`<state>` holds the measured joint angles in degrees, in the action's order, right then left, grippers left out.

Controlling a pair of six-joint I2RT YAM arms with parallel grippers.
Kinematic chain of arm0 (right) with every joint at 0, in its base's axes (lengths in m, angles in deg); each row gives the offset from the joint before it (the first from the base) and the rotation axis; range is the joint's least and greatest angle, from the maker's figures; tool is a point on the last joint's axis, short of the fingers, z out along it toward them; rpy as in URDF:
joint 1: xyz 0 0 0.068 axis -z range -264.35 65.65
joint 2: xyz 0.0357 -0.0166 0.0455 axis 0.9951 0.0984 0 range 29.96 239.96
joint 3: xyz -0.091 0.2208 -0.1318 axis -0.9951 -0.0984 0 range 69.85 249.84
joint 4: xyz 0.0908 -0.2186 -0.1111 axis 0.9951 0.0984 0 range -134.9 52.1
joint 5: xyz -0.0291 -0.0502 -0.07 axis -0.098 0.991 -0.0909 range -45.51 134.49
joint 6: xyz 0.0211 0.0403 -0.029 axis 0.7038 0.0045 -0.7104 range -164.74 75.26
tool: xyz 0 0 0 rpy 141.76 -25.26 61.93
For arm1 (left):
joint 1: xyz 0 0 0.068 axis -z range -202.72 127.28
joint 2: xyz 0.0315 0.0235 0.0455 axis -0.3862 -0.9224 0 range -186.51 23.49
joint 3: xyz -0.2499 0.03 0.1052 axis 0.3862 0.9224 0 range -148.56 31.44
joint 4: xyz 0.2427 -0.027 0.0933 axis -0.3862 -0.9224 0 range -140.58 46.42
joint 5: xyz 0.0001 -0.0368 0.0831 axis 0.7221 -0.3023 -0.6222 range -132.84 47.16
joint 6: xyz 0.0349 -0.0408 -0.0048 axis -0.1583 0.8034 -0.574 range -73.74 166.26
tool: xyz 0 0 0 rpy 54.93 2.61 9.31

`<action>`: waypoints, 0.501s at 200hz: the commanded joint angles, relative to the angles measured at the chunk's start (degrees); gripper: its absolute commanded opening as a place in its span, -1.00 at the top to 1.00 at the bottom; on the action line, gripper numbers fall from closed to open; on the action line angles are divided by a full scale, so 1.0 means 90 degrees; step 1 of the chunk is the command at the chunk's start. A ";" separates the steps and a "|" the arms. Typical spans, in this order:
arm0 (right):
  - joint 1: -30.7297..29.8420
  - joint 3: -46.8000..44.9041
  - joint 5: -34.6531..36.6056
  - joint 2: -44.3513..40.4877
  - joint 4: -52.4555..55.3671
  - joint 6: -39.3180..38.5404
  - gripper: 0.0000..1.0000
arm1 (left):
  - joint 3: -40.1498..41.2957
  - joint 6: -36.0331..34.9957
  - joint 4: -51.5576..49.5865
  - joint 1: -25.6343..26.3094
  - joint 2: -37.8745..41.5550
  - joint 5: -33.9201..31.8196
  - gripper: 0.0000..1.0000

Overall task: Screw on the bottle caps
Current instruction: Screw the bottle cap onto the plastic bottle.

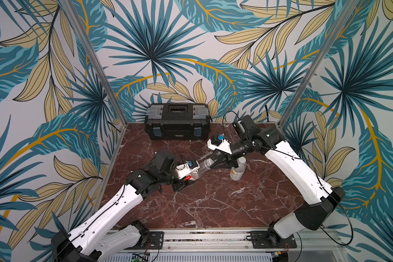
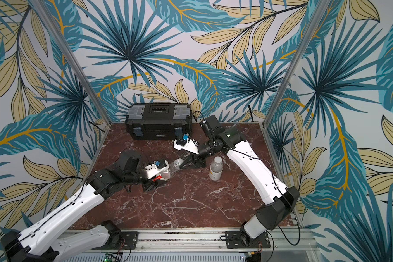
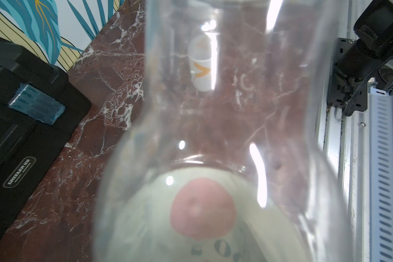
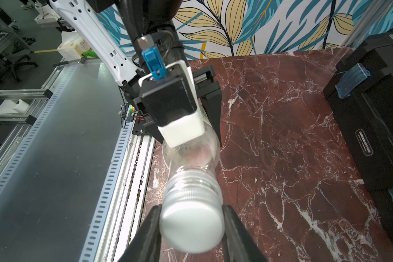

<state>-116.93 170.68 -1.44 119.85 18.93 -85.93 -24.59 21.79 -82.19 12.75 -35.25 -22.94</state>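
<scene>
The left gripper [image 1: 192,175] is clamping the bottle [image 1: 202,168] steady, while the right gripper [image 1: 211,165] is squeezing the cap [image 4: 191,226] for screwing it on.

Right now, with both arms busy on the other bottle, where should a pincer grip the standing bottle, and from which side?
Probably the labelled body of the standing bottle, not its narrower neck. It stands upright, so come in level, jaws either side of the round body, from the near side: the right arm crosses behind it, while the table in front is bare.
</scene>
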 commanded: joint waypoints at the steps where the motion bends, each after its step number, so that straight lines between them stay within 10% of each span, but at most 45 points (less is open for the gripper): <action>1: -0.0518 -0.0353 -0.0160 0.0384 0.0402 0.0720 0.38 | -0.0229 0.0297 0.2903 0.0025 0.0266 0.0369 -0.20; 100: -0.0552 -0.0120 0.0031 0.0941 0.0376 0.3066 0.54 | -0.0214 0.0204 0.2903 0.0025 0.0262 0.0053 -0.15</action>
<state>-117.59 172.15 -1.42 123.69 16.75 -67.26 -24.15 21.79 -82.01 12.33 -35.25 -26.85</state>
